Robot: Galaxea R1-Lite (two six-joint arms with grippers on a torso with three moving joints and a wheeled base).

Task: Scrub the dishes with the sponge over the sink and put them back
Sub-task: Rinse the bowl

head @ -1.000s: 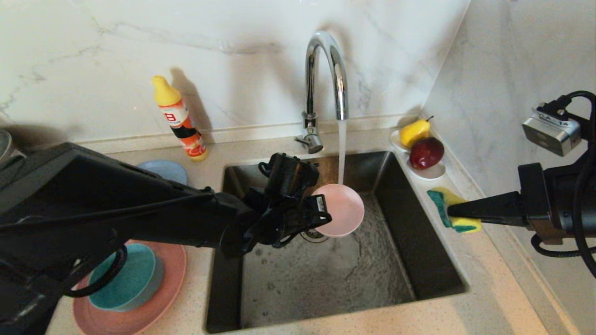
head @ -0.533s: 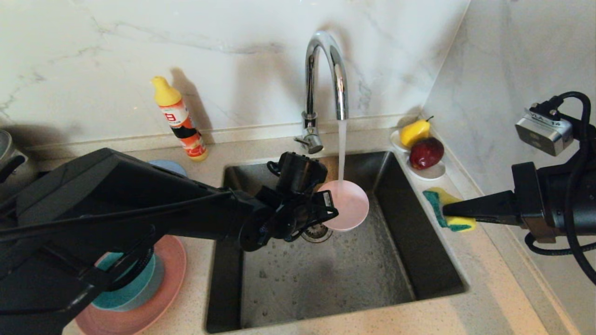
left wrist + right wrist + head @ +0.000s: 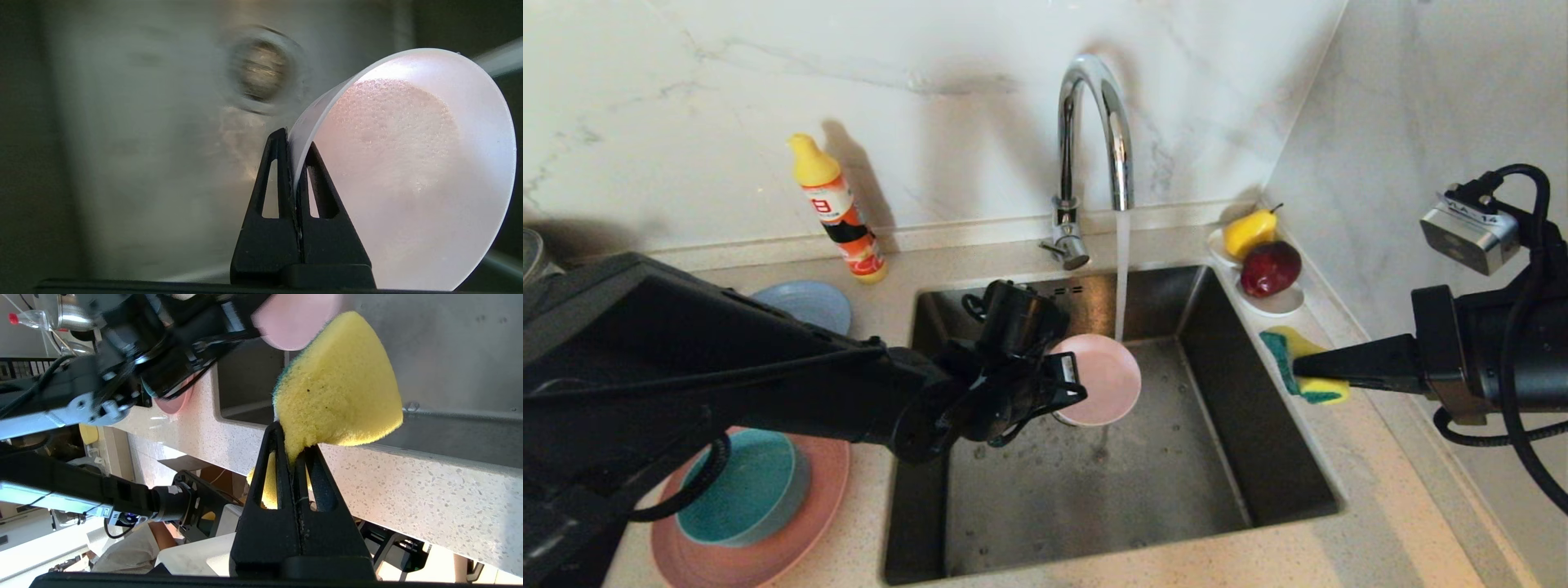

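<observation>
Left gripper is clamped on the rim of the pale pink bowl, held tilted over the sink beside the tap stream, presumably to rinse it. Right gripper pinches the sponge above the counter's right edge, well apart from the bowl. Teal bowl sits on the salmon-pink plate at the counter's front-left corner; nothing blocks the sponge's approach.
</observation>
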